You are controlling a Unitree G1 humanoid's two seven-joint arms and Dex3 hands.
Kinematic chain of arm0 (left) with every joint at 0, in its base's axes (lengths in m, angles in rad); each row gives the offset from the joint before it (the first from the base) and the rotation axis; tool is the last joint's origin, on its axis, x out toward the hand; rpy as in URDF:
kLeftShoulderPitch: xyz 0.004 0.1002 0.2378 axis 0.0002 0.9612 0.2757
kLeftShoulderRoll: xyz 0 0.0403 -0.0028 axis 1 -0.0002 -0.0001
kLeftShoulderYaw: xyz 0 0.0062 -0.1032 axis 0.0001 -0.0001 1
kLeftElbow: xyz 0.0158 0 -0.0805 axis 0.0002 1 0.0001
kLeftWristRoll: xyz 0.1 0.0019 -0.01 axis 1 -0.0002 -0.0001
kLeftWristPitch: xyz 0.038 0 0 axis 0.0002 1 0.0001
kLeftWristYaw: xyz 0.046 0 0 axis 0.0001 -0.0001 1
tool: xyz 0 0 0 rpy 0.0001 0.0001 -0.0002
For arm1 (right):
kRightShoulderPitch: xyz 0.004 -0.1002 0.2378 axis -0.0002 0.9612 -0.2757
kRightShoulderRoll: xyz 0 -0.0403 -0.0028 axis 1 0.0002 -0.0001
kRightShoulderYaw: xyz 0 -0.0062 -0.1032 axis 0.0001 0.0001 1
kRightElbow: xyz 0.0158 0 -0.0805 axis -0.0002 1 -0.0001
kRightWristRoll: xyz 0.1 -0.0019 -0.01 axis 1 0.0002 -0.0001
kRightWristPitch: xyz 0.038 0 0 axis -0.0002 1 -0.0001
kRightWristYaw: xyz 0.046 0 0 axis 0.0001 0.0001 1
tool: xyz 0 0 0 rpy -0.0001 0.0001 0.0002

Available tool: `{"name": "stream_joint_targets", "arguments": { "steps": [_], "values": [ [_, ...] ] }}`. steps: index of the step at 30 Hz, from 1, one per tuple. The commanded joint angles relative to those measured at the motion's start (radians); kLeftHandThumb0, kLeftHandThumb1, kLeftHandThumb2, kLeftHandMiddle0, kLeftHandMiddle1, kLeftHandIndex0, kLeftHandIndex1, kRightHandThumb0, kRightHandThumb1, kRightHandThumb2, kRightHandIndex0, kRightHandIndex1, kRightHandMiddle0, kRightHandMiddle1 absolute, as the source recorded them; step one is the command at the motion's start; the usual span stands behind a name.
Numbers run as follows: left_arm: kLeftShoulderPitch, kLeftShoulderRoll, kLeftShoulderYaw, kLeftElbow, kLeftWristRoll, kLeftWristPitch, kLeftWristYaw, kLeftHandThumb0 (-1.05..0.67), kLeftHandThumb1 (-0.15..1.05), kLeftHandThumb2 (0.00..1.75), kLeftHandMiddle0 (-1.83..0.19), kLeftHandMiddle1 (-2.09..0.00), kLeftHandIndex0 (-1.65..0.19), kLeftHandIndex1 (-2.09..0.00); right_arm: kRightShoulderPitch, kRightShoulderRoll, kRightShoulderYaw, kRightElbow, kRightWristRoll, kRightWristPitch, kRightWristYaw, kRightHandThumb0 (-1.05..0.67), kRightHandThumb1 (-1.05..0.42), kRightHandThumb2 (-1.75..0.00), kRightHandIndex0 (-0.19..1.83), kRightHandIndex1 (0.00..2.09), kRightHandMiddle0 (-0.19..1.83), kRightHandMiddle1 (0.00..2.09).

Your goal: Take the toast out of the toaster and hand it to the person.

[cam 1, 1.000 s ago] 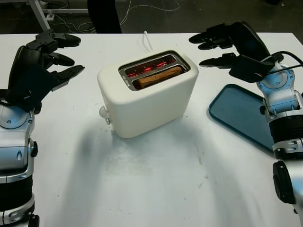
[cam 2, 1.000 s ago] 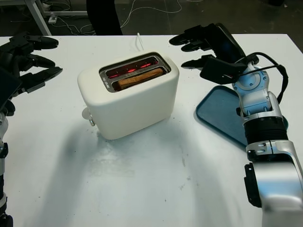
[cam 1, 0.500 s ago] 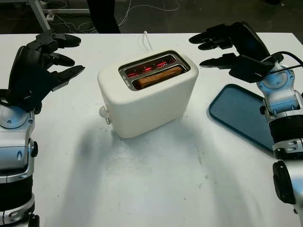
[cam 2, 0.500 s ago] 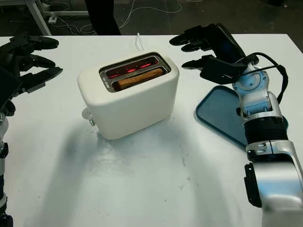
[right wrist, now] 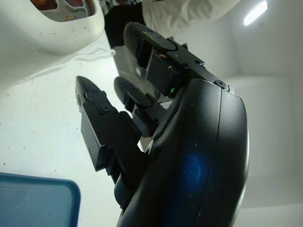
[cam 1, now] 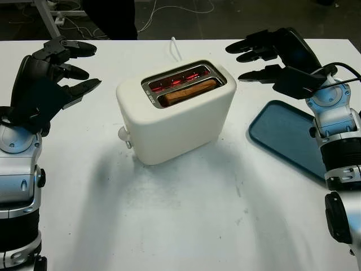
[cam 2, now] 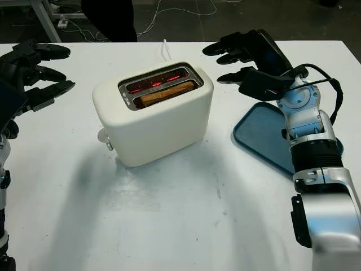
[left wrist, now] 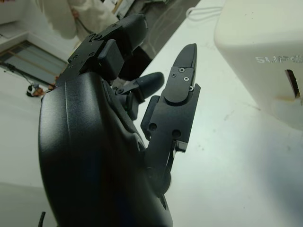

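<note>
Both hands empty, toast down in the toaster.
The toast (cam 1: 189, 92) sits in the toaster (cam 1: 176, 112) between the left hand (cam 1: 51, 76) and right hand (cam 1: 276, 56), both raised above the worktop (cam 1: 186, 214), holding nothing; a blue tray (cam 1: 287, 138) lies under the right wrist.

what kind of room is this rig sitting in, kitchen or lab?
Looks like a lab or workshop bench, not a kitchen. The toaster and blue tray sit on a bare white table, and loose cables trail over a dark floor behind it, beside a metal frame leg.
</note>
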Motion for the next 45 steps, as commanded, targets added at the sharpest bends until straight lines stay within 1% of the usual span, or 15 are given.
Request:
{"name": "stream_joint_targets", "arguments": {
  "steps": [1, 6, 15, 23, 28, 34, 42, 45],
  "values": [
    [-0.009, 0.01, -0.003, -0.004, 0.005, 0.005, -0.002, -0.26, 0.89, 0.0, -0.33, -1.18, -0.46, -0.64, 0.0, 0.0, -0.002, -0.009, 0.005, -0.006, 0.004, 0.17, -0.73, 0.0, 1.01, 0.04, 0.93, 0.0],
    [-0.009, 0.006, -0.002, -0.01, 0.005, 0.015, 0.001, -0.25, 0.89, 0.0, -0.33, -1.17, -0.47, -0.63, -0.001, -0.004, 0.002, -0.014, -0.004, 0.004, 0.004, 0.15, -0.72, 0.0, 1.01, 0.03, 0.93, 0.0],
    [-0.003, 0.004, 0.003, -0.006, 0.0, 0.002, 0.001, -0.26, 0.9, 0.0, -0.33, -1.18, -0.47, -0.62, 0.001, 0.001, -0.002, -0.003, 0.006, -0.014, 0.004, 0.15, -0.72, 0.0, 1.02, 0.04, 0.94, 0.0],
    [-0.002, -0.001, 0.005, -0.013, -0.004, 0.018, 0.001, -0.25, 0.9, 0.0, -0.32, -1.18, -0.47, -0.62, 0.004, -0.002, 0.0, -0.007, 0.0, -0.01, 0.001, 0.09, -0.71, 0.0, 1.01, 0.03, 0.94, 0.0],
    [0.001, 0.002, 0.005, -0.014, 0.0, 0.013, 0.001, -0.24, 0.9, 0.0, -0.32, -1.18, -0.48, -0.62, 0.003, -0.003, 0.002, -0.001, -0.003, -0.026, 0.0, 0.12, -0.71, 0.0, 1.02, 0.03, 0.94, 0.0],
    [0.001, -0.003, 0.007, -0.018, -0.005, 0.022, 0.003, -0.25, 0.9, 0.0, -0.31, -1.18, -0.48, -0.61, 0.004, -0.001, 0.002, -0.003, -0.003, -0.022, -0.001, 0.12, -0.72, 0.0, 1.02, 0.03, 0.95, 0.01],
    [0.004, -0.001, 0.009, -0.012, -0.005, 0.007, 0.002, -0.25, 0.9, 0.0, -0.32, -1.18, -0.48, -0.61, 0.004, -0.005, 0.003, -0.003, -0.007, -0.03, -0.002, 0.1, -0.72, 0.0, 1.02, 0.03, 0.95, 0.01],
    [0.004, -0.003, 0.01, -0.012, -0.007, 0.006, 0.002, -0.25, 0.9, 0.0, -0.32, -1.18, -0.48, -0.61, 0.005, -0.004, 0.002, -0.004, -0.004, -0.029, 0.002, 0.13, -0.72, 0.0, 1.02, 0.03, 0.95, 0.0]
  ]
}}
